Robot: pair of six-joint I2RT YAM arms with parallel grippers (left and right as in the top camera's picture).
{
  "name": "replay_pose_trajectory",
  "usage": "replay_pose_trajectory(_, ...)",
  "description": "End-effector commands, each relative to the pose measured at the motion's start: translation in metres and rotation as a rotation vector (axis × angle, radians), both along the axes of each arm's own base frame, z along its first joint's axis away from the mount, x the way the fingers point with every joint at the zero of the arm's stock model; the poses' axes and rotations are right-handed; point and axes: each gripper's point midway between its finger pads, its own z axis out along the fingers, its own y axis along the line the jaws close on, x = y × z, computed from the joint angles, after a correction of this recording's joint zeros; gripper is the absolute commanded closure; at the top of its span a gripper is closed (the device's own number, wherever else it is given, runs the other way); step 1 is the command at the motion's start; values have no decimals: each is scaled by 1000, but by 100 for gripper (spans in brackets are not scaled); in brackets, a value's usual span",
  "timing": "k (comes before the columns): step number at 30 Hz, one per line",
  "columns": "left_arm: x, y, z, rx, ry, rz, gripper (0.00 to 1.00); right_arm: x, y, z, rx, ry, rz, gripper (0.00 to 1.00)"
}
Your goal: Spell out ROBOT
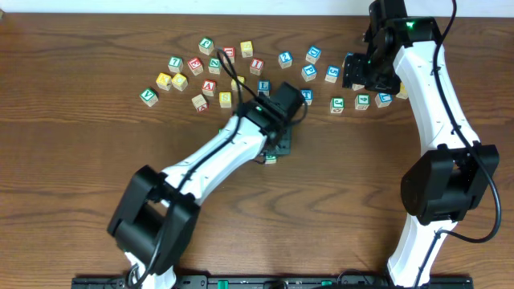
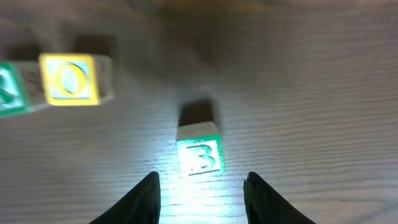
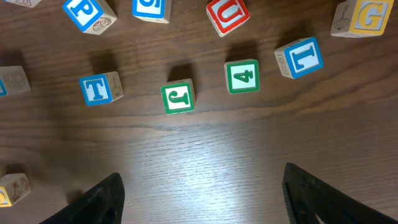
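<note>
Five-cube job: found four of them. Spotted the green-framed B cube (image 2: 200, 157) on the table (image 1: 72, 201) near its middle, just ahead of the left gripper (image 2: 202, 179) and in line with the gap between its two dark fingers (image 2: 149, 193). Noted those jaws standing apart, closed on nothing and touching nothing. Read the B upright toward the wrist camera, letter face up, turned slightly off square to the fingers. Found no long axis to speak of: equal sides all round.

Saw the yellow-faced O cube (image 2: 69, 79) farther out and to the left, hard beside the green-framed R cube (image 2: 9, 90) at the picture's edge. Judged both blurred and both well apart from the B.

Picked out the blue-framed T cube (image 3: 96, 88) among the loose scatter just right of the table's middle, below the right gripper (image 3: 205, 186). Placed it at the left end of a rough row with a green J cube (image 3: 178, 98), a green 4 cube (image 3: 242, 77) and a blue L cube (image 3: 300, 57). Read the T upright, face up, twisted slightly. Noted the right jaws spread wide, empty, held above bare wood.

Recorded pale raw-wood sides, painted frames, crisp square edges. Recorded dark brown tabletop with long straight grain, plus a bright glare across the B.
</note>
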Motion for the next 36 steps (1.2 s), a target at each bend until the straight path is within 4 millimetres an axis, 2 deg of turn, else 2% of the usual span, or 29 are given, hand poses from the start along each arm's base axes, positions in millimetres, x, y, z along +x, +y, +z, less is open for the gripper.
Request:
replay_pose_trajectory(1, 3, 6, -14, 17, 33, 74, 56, 2, 3, 11, -7, -33, 29, 23)
replay_pose_trajectory(4, 6, 8, -20, 20, 41, 88, 53, 2, 3, 11, -7, -33, 29, 23)
replay_pose_trajectory(14, 3, 1, -44, 28, 80, 76, 53, 3, 2, 11, -10, -34, 28, 22)
replay_pose_trajectory(21, 3, 1, -44, 25, 80, 72, 54, 3, 2, 11, -14, -34, 27, 22)
replay_pose_trajectory(22, 3, 1, -44, 25, 79, 72, 59, 3, 2, 11, -14, -34, 27, 22)
replay_pose_trajectory(25, 3, 1, -44, 25, 79, 73, 64, 3, 2, 11, -14, -34, 27, 22)
replay_pose_trajectory(36, 11, 8, -42, 23, 71, 75, 66, 3, -1, 11, -26, -35, 24, 22)
